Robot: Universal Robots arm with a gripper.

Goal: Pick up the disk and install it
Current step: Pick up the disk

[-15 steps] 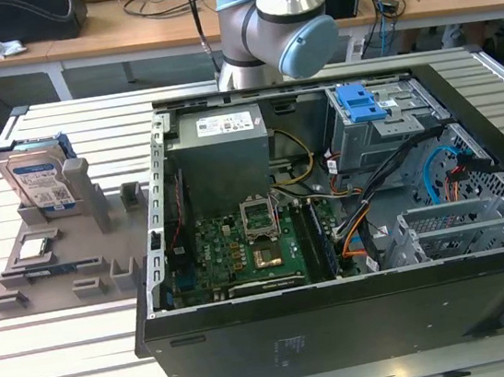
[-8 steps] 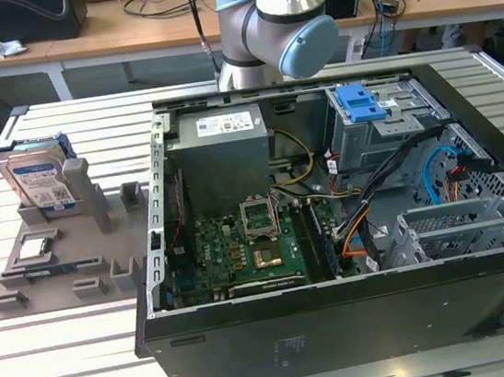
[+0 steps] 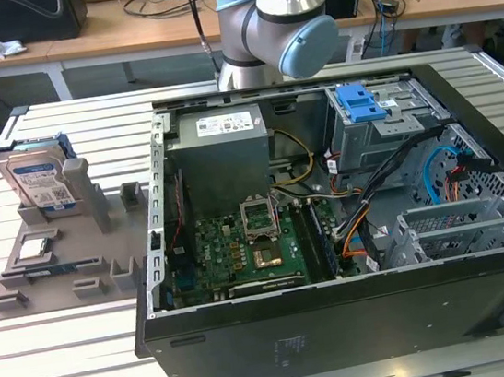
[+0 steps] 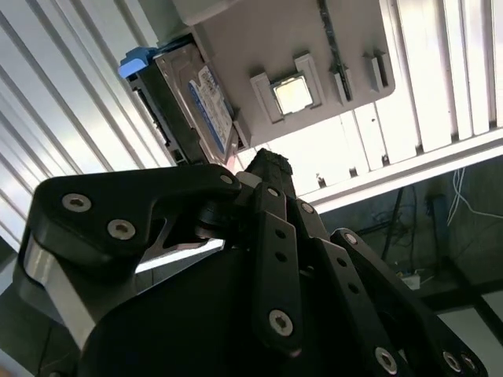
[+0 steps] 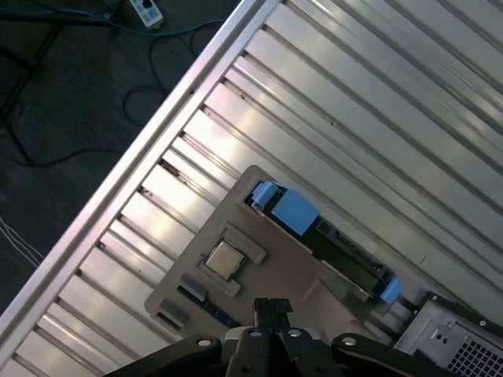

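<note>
a robotics lab or electronics workshop: a robot arm (image 3: 277, 27) stands over a slatted aluminium table (image 3: 70, 361) bearing an opened computer case (image 3: 344, 325), and far behind run wooden benches (image 3: 101, 32) cluttered with cables (image 3: 145, 0) and gear.

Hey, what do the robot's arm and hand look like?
The arm is a silver-grey tube with rounded joints and pale blue joint caps. The hand is matte black, built of linked bars fastened with silver screws.
</note>
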